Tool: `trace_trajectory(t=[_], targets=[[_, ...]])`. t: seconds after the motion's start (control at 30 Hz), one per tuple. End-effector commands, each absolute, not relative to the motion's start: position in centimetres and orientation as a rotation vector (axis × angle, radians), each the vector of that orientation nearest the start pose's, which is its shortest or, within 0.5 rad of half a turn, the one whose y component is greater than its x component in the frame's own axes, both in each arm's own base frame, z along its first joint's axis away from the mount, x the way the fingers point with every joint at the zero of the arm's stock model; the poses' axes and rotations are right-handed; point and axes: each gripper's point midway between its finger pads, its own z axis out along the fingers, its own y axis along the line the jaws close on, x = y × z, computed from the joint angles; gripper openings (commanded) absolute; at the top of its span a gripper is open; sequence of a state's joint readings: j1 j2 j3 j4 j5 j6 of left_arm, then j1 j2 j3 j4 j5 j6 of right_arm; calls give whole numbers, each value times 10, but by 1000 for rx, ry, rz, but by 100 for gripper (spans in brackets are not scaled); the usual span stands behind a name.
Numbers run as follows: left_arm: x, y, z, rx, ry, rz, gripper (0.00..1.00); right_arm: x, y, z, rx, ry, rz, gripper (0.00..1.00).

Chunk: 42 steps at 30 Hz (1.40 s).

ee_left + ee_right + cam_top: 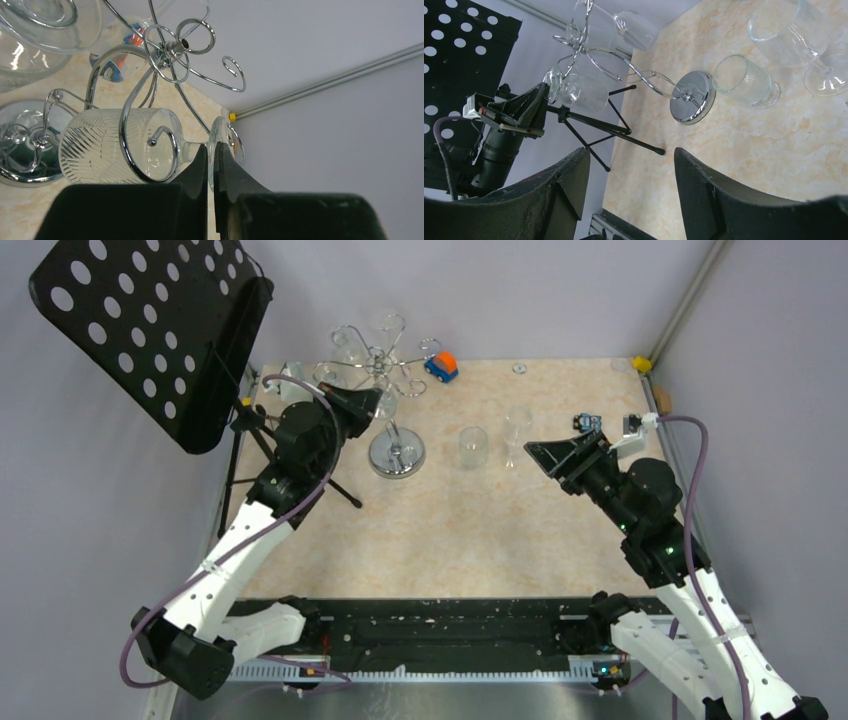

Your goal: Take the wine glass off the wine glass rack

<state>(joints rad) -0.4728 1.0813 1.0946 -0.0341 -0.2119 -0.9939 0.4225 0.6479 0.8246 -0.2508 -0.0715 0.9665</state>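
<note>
Grasp step. Left gripper (212, 152) is pinched nearly closed, seemingly on the foot of the wine glass (107, 145). The bowl is just past the fingertips, hung in a curled arm of the wine glass rack (176, 46). Right gripper (630, 152) is spread, well apart. Next: slide the foot out along the arm.

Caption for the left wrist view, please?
Left gripper pinching a patterned clear wine glass hanging on the chrome wire rack.
</note>
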Motion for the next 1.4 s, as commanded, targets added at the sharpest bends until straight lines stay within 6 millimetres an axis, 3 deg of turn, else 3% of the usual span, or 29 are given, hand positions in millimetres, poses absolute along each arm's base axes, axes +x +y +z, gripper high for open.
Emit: trace_trajectory(t=[0.0,0.27,0.73,0.93,1.1,1.37], targets=[[331,-174,428,-550,1470,-1034,0,239,161,342,404,1680,1128,64],[314,-181,431,-563,1461,-1148,0,239,166,340,376,1717,1127,66],[266,-233,444,-533,1460,-1502,0,229,176,350,294,1648,1228,78],[241,-253,462,-500,1416,-1715,0,216,187,367,186,1556,1340,84],[220,-264,487,-439,1356,-1911,0,198,200,387,67,1446,1488,87],[196,-275,526,-351,1246,-2193,0,182,204,414,10,1319,1628,90]])
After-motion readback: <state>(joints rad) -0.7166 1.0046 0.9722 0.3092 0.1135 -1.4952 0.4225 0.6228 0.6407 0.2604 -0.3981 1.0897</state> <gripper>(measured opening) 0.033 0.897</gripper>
